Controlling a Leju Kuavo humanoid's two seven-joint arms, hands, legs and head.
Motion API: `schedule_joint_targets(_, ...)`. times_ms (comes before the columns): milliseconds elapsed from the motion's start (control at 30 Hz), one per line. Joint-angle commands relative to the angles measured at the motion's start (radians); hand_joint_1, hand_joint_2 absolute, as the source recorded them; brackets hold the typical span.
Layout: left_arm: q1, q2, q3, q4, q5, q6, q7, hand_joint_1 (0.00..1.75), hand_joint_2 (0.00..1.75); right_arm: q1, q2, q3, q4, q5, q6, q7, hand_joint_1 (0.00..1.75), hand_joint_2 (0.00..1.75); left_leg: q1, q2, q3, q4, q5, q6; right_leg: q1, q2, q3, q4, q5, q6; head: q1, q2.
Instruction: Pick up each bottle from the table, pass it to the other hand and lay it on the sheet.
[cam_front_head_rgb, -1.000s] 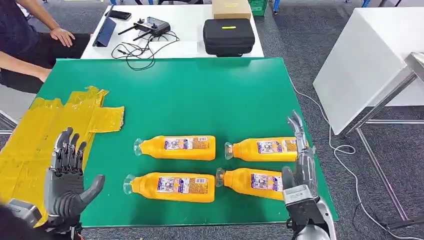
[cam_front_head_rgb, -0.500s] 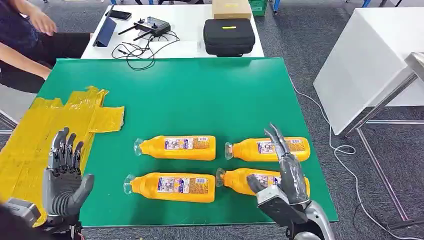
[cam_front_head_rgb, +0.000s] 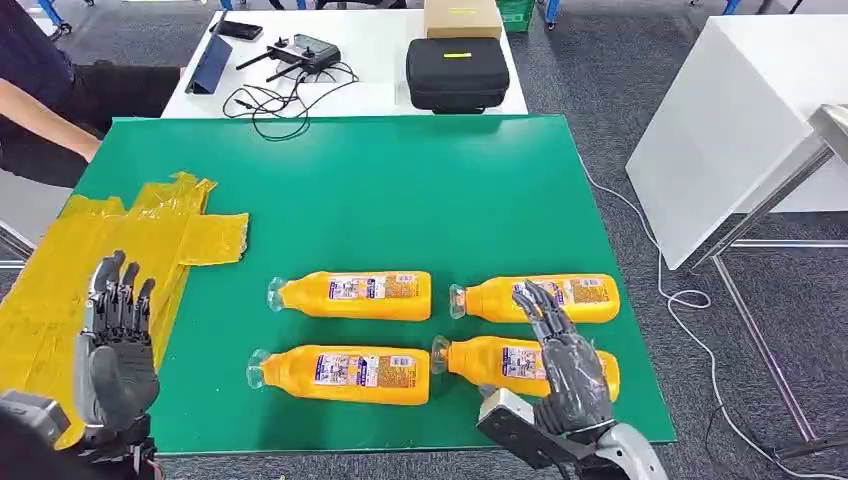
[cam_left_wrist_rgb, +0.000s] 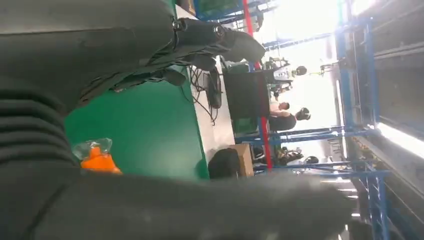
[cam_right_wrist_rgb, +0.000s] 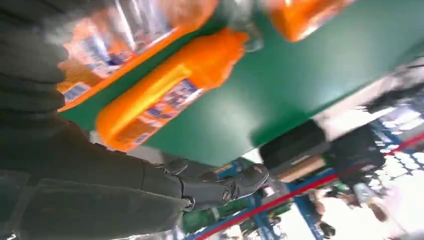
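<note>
Head view, from my left: my left hand (cam_front_head_rgb: 115, 345) is raised palm toward me over the near left corner of the green counter (cam_front_head_rgb: 400, 190), fingers apart and upright, holding nothing. Under and beyond its fingers lies the crumpled yellow sheet (cam_front_head_rgb: 120, 250), which spreads along the counter's left edge; no bottle lies on it. A person (cam_front_head_rgb: 45, 100) sits past the sheet at the far left corner.

To the right of my left hand, four orange bottles lie on their sides in two rows, caps pointing toward my left. The near-left bottle (cam_front_head_rgb: 345, 373) and the far-left bottle (cam_front_head_rgb: 355, 295) lie well apart from both of my hands. The far-right bottle (cam_front_head_rgb: 540, 297) lies under my right fingertips. My right hand (cam_front_head_rgb: 565, 365) is spread flat, palm down, over the near-right bottle (cam_front_head_rgb: 490, 362), fingers open and not wrapped round it; whether the palm touches the bottle I cannot tell.

Right wrist view shows that bottle (cam_right_wrist_rgb: 165, 95) close beside my palm, fingers extended past it.

Beyond the green counter, a white table carries a black case (cam_front_head_rgb: 457, 73) and a controller (cam_front_head_rgb: 300, 50).
</note>
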Motion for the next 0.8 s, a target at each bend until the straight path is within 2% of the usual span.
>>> schedule_joint_targets(33, 0.011, -0.02, 0.038, -0.003, 0.0, 0.003, 0.021, 0.0, 0.0, -0.036, -0.002, -0.012, 0.132, 0.211, -0.018, 0.158, 0.0, 1.75, 0.0, 0.001, 0.006, -0.002, -0.002, 0.0, 0.0, -0.001, 0.006, -0.002, -0.002, 0.0, 0.0, 0.0)
schedule_joint_targets(200, 0.024, -0.014, 0.033, -0.017, 0.011, 0.005, 0.032, 0.0, 0.0, -0.022, 0.023, -0.073, 0.231, 0.226, 0.007, 0.157, 0.0, 1.75, 0.0, 0.0, 0.005, -0.002, -0.001, 0.0, 0.001, -0.001, 0.005, -0.002, -0.001, 0.0, 0.0, 0.0)
schedule_joint_targets(267, 0.027, -0.011, 0.033, -0.018, 0.016, 0.007, 0.035, 0.0, 0.0, -0.017, 0.02, -0.085, 0.255, 0.223, 0.014, 0.152, 0.0, 1.75, 0.001, 0.0, 0.01, -0.003, -0.003, 0.0, 0.001, -0.002, 0.01, -0.003, -0.003, 0.001, 0.0, 0.0)
schedule_joint_targets(300, 0.028, -0.01, 0.033, -0.019, 0.018, 0.008, 0.036, 0.0, 0.0, -0.015, 0.017, -0.088, 0.265, 0.222, 0.012, 0.149, 0.0, 1.75, 0.0, -0.001, 0.007, -0.003, -0.002, 0.0, 0.0, -0.003, 0.007, -0.002, -0.002, 0.001, 0.0, 0.0)
schedule_joint_targets(467, 0.021, -0.003, 0.036, -0.016, 0.033, 0.012, 0.039, 0.0, 0.0, -0.024, 0.012, -0.087, 0.315, 0.19, 0.049, 0.135, 0.0, 1.75, 0.0, 0.0, 0.005, -0.002, -0.001, 0.0, 0.0, -0.001, 0.005, -0.002, -0.001, 0.0, 0.0, 0.0)
schedule_joint_targets(533, 0.005, -0.002, 0.039, -0.011, 0.042, 0.013, 0.042, 0.0, 0.0, -0.048, 0.012, -0.076, 0.384, 0.179, 0.058, 0.131, 0.0, 1.75, 0.0, -0.001, 0.01, -0.003, -0.003, 0.001, 0.001, -0.003, 0.01, -0.003, -0.003, 0.0, 0.0, 0.0)
schedule_joint_targets(633, -0.004, -0.006, 0.044, -0.013, 0.046, 0.016, 0.048, 0.0, 0.0, -0.066, 0.019, -0.073, 0.429, 0.179, 0.059, 0.142, 0.0, 1.75, 0.001, 0.0, 0.008, -0.003, -0.002, 0.0, 0.001, -0.002, 0.008, -0.003, -0.002, 0.0, 0.0, 0.0)
schedule_joint_targets(700, -0.005, -0.006, 0.045, -0.012, 0.047, 0.016, 0.05, 0.0, 0.0, -0.073, 0.02, -0.073, 0.445, 0.19, 0.055, 0.161, 0.0, 1.75, 0.001, 0.0, 0.015, -0.005, -0.004, 0.0, 0.001, -0.003, 0.014, -0.004, -0.004, 0.001, 0.0, 0.0)
schedule_joint_targets(733, -0.006, -0.008, 0.049, -0.01, 0.047, 0.017, 0.051, 0.0, 0.0, -0.08, 0.023, -0.077, 0.461, 0.201, 0.055, 0.178, 0.0, 1.75, 0.001, 0.001, 0.006, -0.002, -0.002, 0.0, 0.001, -0.001, 0.006, -0.002, -0.001, 0.0, 0.0, 0.0)
schedule_joint_targets(800, -0.006, -0.008, 0.049, -0.01, 0.047, 0.017, 0.051, 0.0, 0.0, -0.08, 0.023, -0.077, 0.461, 0.201, 0.055, 0.178, 0.0, 1.75, 0.001, 0.0, 0.009, -0.003, -0.003, 0.0, 0.001, -0.002, 0.009, -0.003, -0.002, 0.0, 0.0, 0.0)
